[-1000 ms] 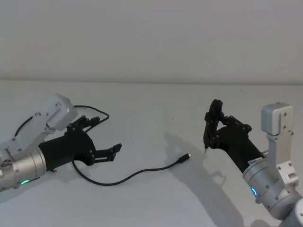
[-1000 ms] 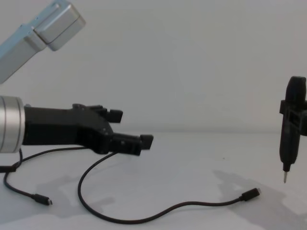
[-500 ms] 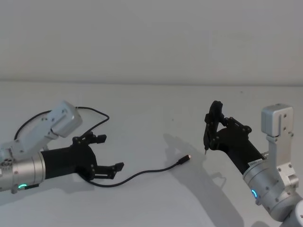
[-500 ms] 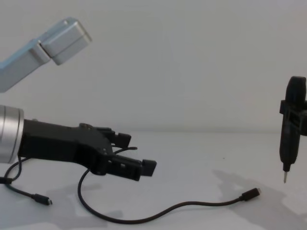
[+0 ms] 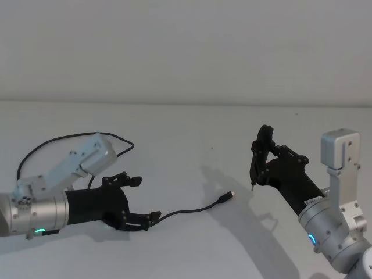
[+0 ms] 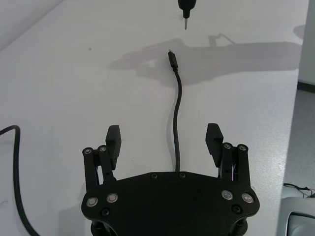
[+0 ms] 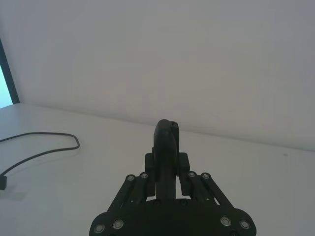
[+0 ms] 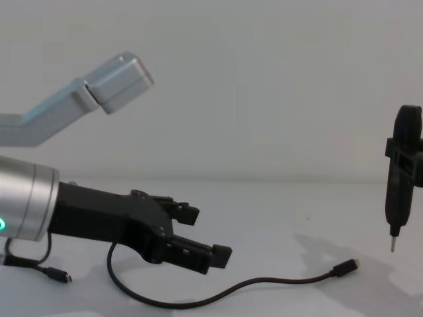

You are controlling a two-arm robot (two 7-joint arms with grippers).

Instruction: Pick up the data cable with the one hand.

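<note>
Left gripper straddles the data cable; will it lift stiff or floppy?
Likely floppy: the data cable lies in loose curves, so both sides should droop from the left gripper. Probably light, being thin. Its plug may drag.

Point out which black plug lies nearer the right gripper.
The data cable's plug, by the pin tool in the right gripper; the other small plug lies beneath the left arm.

Plain white matte tabletop point(image 5: 186, 133) is taking up the lower half of the head view, meeting a pale grey wall point(image 5: 186, 46) along a straight horizontal line. Soft grey shadows point(image 5: 232, 203) are lying on the tabletop, right of centre. In the right wrist view a dark upright frame point(image 7: 9, 73) is edging a bright cyan strip point(image 7: 3, 88); window or screen, cannot tell. In the left wrist view the tabletop is ending at a straight edge, a grey surface point(image 6: 306, 123) showing beyond it
</note>
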